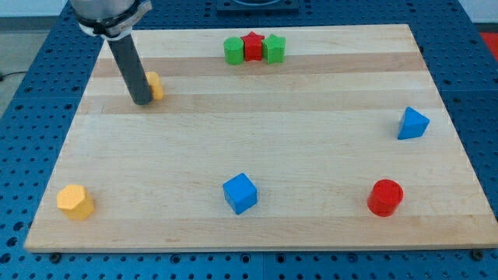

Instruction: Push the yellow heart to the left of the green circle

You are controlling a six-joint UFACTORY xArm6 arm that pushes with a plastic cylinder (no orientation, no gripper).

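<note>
Yellow hexagon nearest | my tip touching yellow heart | no hand fitted

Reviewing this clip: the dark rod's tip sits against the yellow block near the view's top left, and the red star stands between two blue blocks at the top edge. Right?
Not quite. In the camera view the red star block stands between two green blocks, not blue ones. The rest holds: my tip sits against the yellow block near the view's top left.
</note>
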